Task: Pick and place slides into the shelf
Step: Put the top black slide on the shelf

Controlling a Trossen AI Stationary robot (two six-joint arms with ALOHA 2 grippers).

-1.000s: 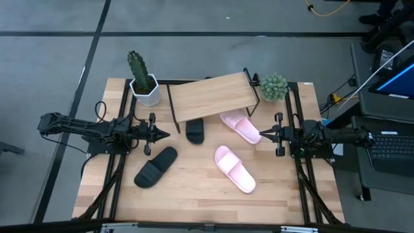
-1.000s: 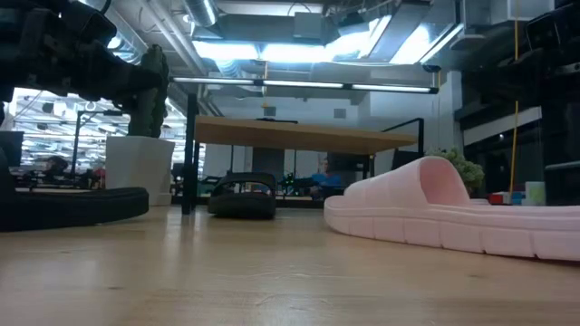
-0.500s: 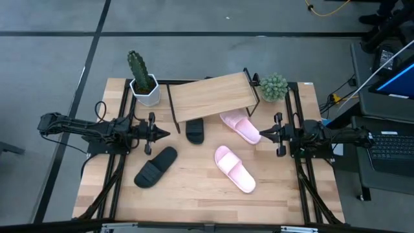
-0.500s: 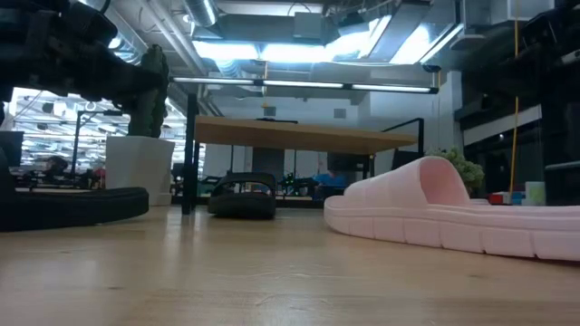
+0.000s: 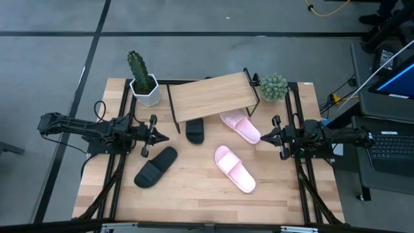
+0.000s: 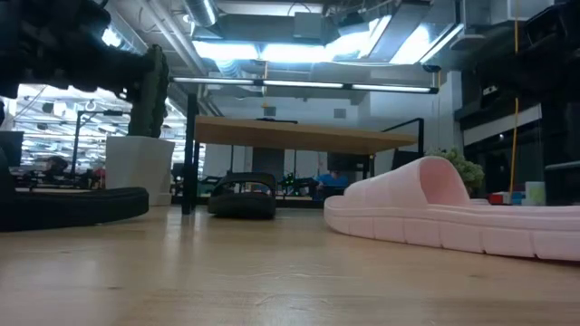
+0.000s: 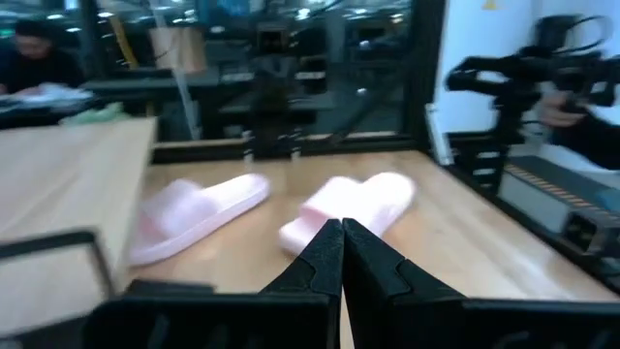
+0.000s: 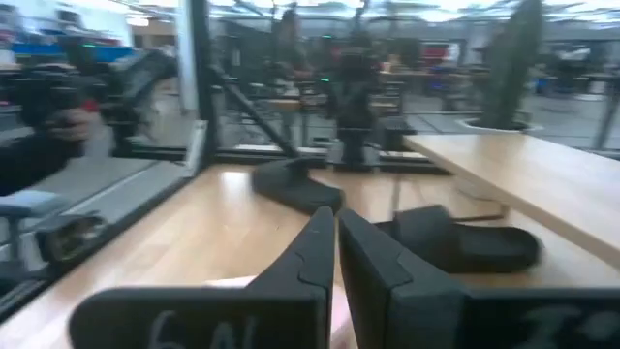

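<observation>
Four slides lie sole-down on the table. One black slide (image 5: 156, 166) lies toward the near left, and the other (image 5: 195, 130) sits half under the shelf (image 5: 211, 97). One pink slide (image 5: 240, 126) lies at the shelf's right leg, and the second pink slide (image 5: 234, 168) is out in the middle. The shelf stands on its black wire legs at the far side. My left gripper (image 5: 165, 136) is shut and hovers left of the shelf, pointing right. My right gripper (image 5: 262, 137) is shut and points left, close to the pink slide by the shelf.
A cactus in a white pot (image 5: 143, 84) stands at the shelf's left end. A round green plant (image 5: 273, 87) stands at its right end. Black rails (image 5: 119, 175) run along both table sides. Bare wood (image 5: 194, 194) spans the near edge.
Both arms stir slightly where they hover. The left gripper has risen a little. The right gripper has turned a little about its own axis. No slide has moved.
</observation>
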